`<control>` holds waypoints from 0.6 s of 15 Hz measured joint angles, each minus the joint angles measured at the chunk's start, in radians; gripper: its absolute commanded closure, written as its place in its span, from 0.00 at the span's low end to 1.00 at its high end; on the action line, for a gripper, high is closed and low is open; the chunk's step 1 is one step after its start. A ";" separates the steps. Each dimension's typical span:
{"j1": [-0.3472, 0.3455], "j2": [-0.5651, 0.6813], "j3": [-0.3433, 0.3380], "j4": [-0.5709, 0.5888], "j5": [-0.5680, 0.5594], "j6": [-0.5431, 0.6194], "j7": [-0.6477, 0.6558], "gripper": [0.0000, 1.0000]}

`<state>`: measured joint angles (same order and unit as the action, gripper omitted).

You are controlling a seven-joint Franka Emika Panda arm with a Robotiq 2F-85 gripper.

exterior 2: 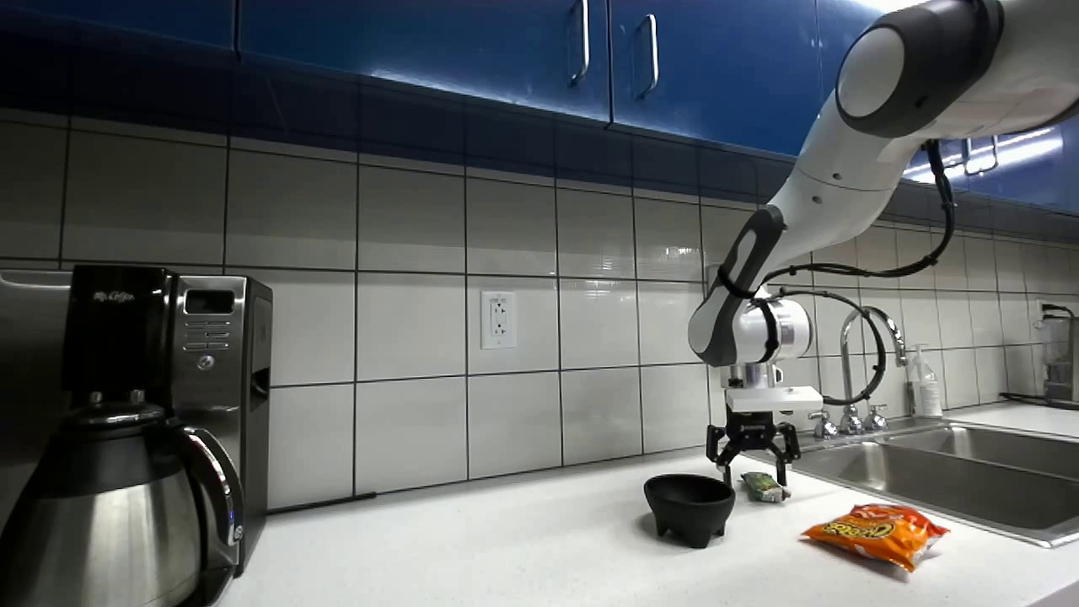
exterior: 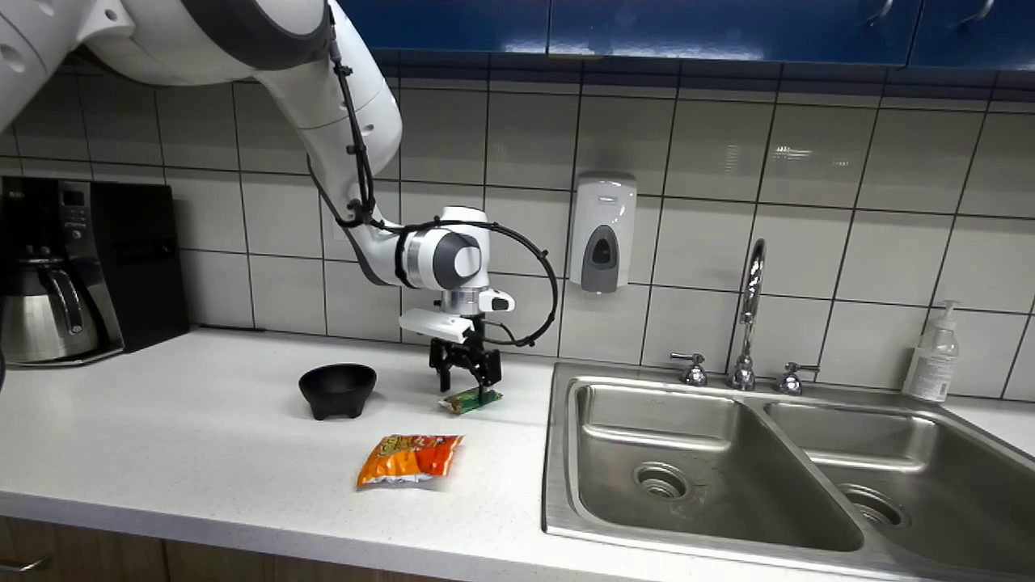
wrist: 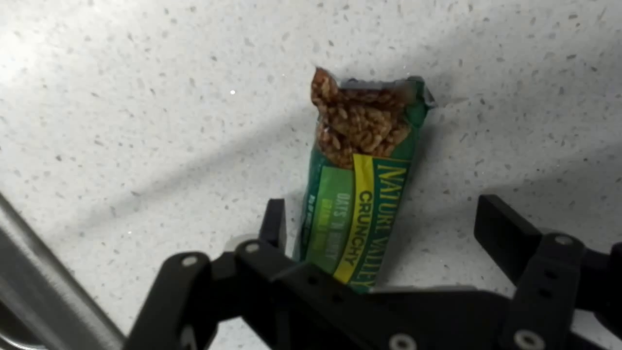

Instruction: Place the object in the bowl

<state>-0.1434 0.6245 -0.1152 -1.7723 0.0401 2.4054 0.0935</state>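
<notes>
The object is a small green granola bar packet (wrist: 352, 194) lying flat on the white counter; it also shows in both exterior views (exterior: 462, 402) (exterior 2: 765, 486). My gripper (wrist: 381, 218) points down, open and empty, with its fingers on either side of the bar's lower part in the wrist view. The bar lies closer to the finger on the picture's left, with a wide gap on the right. The gripper is low over the counter in both exterior views (exterior: 464, 391) (exterior 2: 755, 480). The black bowl (exterior: 338, 396) stands upright beside the gripper, seen only in the exterior views (exterior 2: 687, 514).
An orange-red snack packet (exterior: 411, 459) lies on the counter in front of the bar. A steel double sink (exterior: 558, 453) is on the far side of the bar from the bowl; its edge shows in the wrist view (wrist: 53, 272). A coffee maker (exterior 2: 126, 472) stands beyond the bowl.
</notes>
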 measured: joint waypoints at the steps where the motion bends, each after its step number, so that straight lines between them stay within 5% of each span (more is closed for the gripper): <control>1: -0.001 0.006 0.000 0.005 0.001 0.000 0.000 0.00; 3: -0.004 0.010 0.000 0.010 0.006 0.000 -0.002 0.00; 4: -0.005 0.010 0.000 0.010 0.009 0.000 -0.002 0.25; 5: -0.007 0.010 0.000 0.010 0.012 0.000 -0.004 0.26; 9: -0.010 0.010 0.000 0.010 0.015 0.000 -0.006 0.58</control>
<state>-0.1530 0.6346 -0.1152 -1.7624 0.0550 2.4057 0.0879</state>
